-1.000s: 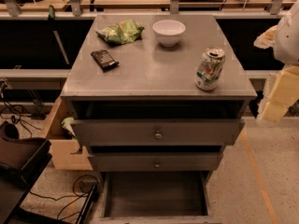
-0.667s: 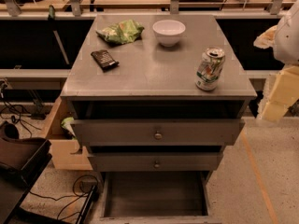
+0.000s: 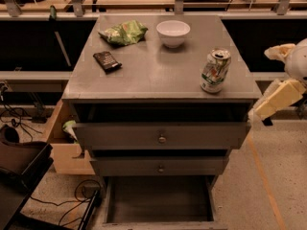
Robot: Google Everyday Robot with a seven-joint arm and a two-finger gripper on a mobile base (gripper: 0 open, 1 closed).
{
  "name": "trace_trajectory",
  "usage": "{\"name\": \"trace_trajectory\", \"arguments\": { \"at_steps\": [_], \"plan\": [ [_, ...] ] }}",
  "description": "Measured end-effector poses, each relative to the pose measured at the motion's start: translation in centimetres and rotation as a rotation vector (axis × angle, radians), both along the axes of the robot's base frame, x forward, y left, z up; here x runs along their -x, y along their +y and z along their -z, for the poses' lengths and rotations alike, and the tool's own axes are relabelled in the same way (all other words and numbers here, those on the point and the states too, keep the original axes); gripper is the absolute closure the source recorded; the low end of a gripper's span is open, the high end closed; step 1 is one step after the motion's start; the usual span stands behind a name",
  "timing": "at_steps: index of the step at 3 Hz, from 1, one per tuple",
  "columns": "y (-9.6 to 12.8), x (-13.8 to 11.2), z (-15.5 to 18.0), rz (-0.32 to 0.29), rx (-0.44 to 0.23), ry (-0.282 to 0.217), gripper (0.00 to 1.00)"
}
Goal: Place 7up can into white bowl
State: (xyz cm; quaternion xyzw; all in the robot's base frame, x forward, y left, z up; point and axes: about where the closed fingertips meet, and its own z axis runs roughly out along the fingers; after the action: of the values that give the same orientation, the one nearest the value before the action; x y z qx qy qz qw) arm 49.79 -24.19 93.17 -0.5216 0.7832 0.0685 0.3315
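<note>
Nearest of all, at 6 o'clock, the bottom grey metal drawer (image 3: 158, 200) is pulled out, and it looks bare inside. Above it sit two more grey drawers with little round knobs; the top one (image 3: 160, 135) sticks out a bit.

The robot's cream-coloured gripper (image 3: 277, 98) hangs off to the side of the grey metal bench (image 3: 158, 75), at 3 o'clock, higher than the top and well apart from everything on it. It holds nothing that I can see. It is spread wide open.

On the bench top, the dented white and green 7up can (image 3: 215, 71) with the silver top stands upright at 4 o'clock, near the front right corner. At 9 o'clock lies a small flat black packet (image 3: 107, 61). Farther back, at 11 o'clock, is a crumpled green and white snack bag (image 3: 123, 32). The small round white bowl (image 3: 173, 33) sits at 12 o'clock, near the far edge, with nothing in it.

So the job looks hardly begun. The can is not yet picked up. It needs to be grabbed, lifted, carried back to the bowl and set inside.
</note>
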Motion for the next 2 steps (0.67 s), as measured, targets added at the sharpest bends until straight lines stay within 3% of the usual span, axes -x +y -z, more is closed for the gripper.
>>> {"name": "trace_trajectory", "arguments": {
  "at_steps": [1,2],
  "plan": [
    [-1.4,-3.1,2.1,0.033,-0.243,-0.137,0.00],
    [-2.9,-6.5,0.3,0.106,-0.500,-0.331,0.00]
  ]
}}
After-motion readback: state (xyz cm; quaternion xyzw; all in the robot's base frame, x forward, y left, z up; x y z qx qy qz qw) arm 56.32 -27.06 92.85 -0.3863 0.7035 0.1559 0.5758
